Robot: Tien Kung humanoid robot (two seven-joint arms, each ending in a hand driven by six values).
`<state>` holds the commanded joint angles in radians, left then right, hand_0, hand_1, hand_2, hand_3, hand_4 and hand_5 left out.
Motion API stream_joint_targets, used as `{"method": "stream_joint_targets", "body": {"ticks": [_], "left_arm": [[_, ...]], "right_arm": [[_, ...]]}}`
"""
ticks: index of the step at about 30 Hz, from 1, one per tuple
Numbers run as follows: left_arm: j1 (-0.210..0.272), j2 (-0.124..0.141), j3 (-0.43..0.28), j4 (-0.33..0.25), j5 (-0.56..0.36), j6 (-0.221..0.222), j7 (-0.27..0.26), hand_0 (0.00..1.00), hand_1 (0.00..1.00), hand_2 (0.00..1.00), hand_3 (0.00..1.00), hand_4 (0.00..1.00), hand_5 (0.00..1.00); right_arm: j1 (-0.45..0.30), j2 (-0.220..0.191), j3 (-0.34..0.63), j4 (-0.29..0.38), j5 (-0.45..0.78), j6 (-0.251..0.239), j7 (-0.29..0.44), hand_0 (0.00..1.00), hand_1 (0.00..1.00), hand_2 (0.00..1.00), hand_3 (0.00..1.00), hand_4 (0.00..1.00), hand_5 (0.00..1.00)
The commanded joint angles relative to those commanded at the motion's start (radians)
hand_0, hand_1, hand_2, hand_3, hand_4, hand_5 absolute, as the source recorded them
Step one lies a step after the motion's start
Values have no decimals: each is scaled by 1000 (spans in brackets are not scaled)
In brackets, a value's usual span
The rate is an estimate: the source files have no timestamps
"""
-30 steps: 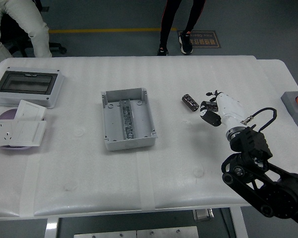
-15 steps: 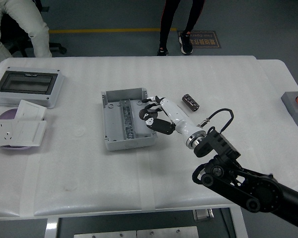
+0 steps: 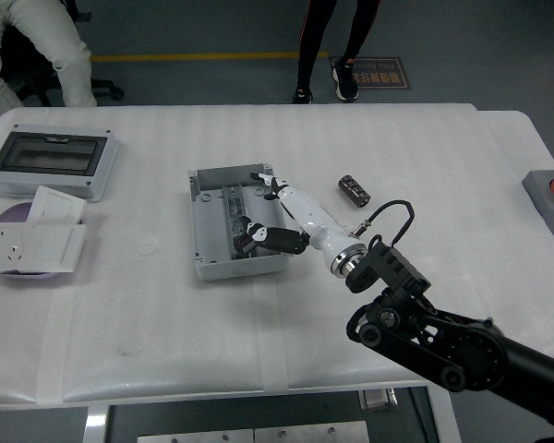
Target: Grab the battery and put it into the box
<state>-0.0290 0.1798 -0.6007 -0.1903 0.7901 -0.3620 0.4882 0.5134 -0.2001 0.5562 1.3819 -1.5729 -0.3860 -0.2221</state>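
The right robot hand (image 3: 263, 210) has moved further over the grey box (image 3: 236, 221), fingers spread, holding nothing. The battery (image 3: 355, 190) stays on the worktop (image 3: 425, 166); its label is unreadable.

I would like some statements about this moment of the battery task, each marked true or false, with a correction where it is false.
1. The right hand is over the open grey box. True.
2. The battery lies inside the box. False: it lies on the table, right of the box.
3. The left hand reaches toward the battery. False: no left hand is in view.
4. A white socket plate lies near the table's left edge. True.
5. The box has its lid on. False: it is open on top.
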Motion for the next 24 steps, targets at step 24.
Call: {"method": "stream_joint_targets", "body": {"ticks": [24], "left_arm": [[-17,4,-30,1,36,-4,11,542,557,592,463,2,2]], "right_arm": [[390,-160,-235,-345,-309,309,-36,998,873,925,991,896,548]]}}
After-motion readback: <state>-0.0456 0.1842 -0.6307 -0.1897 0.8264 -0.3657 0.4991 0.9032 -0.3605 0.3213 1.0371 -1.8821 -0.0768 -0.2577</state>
